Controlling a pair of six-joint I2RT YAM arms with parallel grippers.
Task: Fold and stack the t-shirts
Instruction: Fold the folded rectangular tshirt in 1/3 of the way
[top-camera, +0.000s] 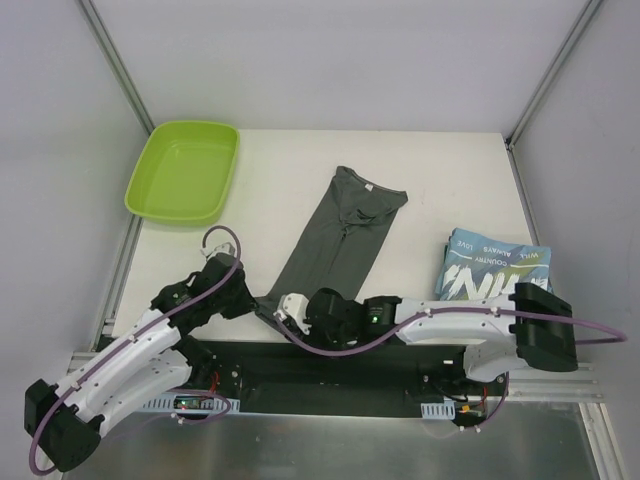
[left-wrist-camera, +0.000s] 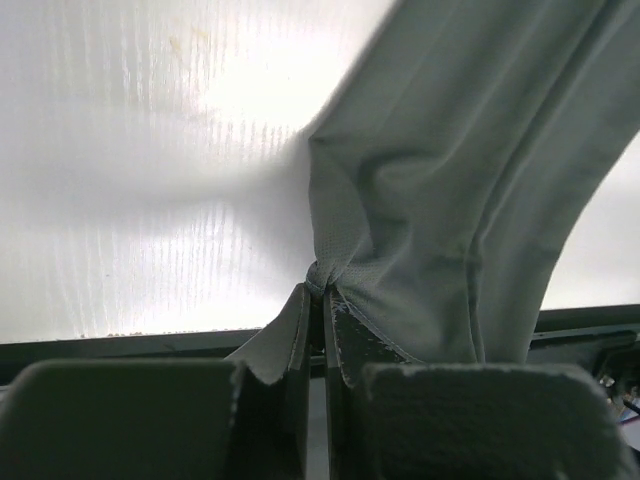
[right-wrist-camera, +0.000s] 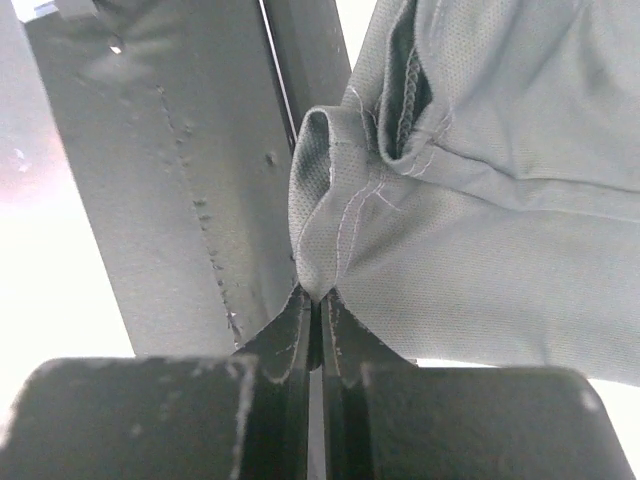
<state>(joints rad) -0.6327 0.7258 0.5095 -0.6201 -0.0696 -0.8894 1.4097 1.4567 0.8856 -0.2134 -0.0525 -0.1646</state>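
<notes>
The lengthwise-folded dark grey t-shirt (top-camera: 345, 235) is held at its near hem, clenched by the left tool (left-wrist-camera: 318, 300) and the right tool (right-wrist-camera: 318, 305); carrying the hem toward the collar is judged to be needed next.

"ALWAYS", "COUNTRY" on teal t-shirt (top-camera: 495, 268)

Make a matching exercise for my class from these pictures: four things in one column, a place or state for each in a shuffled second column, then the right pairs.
Column one
1. grey t-shirt
2. blue t-shirt
3. green tray
4. left gripper

Column two
A. at the far left
B. folded, at the right edge
C. shut on grey cloth
D. stretched out long in the middle

Pairs: 1-D, 2-B, 3-A, 4-C
</notes>
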